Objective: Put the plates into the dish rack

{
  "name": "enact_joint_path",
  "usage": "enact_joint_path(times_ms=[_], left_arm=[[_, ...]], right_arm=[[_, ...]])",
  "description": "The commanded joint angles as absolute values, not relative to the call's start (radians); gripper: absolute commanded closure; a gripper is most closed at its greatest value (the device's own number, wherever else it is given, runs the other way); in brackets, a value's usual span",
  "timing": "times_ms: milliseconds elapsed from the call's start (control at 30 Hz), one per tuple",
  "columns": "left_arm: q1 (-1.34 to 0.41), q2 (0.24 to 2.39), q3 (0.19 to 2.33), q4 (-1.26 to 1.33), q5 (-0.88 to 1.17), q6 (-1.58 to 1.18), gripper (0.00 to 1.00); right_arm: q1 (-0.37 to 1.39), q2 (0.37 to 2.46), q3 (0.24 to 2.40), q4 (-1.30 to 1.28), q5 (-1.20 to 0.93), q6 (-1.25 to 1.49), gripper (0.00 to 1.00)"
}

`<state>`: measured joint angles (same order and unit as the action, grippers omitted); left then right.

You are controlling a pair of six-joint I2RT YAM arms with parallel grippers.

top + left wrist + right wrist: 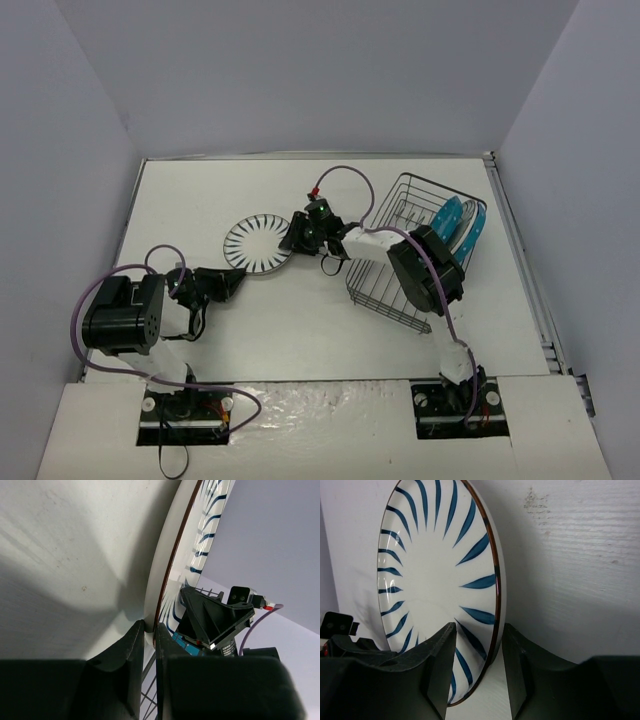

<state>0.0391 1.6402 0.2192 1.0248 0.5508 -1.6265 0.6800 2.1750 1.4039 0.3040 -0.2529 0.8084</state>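
Overhead, you see a white tabletop [300,330] boxed in on three sides by plain pale grey walls [300,80], with a metal rail [540,300] along its right edge. Close up, the painted surface carries faint scuffs [536,501]. A white plate with dark blue radial stripes [255,245] lies near the table's middle, left of the black wire dish rack [385,285], in which two teal plates [458,225] stand on edge. Your left gripper [238,274] pinches the striped plate's near-left rim between its fingers. Your right gripper [288,240] straddles the opposite rim, its fingers [442,665] spread, one on each side of the rim.
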Motion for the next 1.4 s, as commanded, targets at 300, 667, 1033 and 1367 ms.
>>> enact_joint_path(times_ms=[300, 667, 1033, 1367], left_arm=[[0.035, 1.479, 0.276, 1.111, 0.601, -1.689, 1.0], [0.02, 1.33, 0.309, 0.879, 0.618, -1.628, 1.0], [-0.055, 1.308, 0.318, 0.834, 0.616, -1.612, 1.0], [-0.071, 1.132, 0.469, 0.357, 0.589, -1.34, 0.98]], right_arm=[[0.666, 2.163, 1.249, 0.867, -0.416, 1.104, 0.61], [0.667, 2.22, 1.252, 1.079, -0.415, 1.25, 0.65], [0.678, 2.202, 1.278, 1.067, -0.419, 1.253, 1.0], [0.694, 1.981, 1.33, 0.724, -0.309, 0.993, 1.0]])
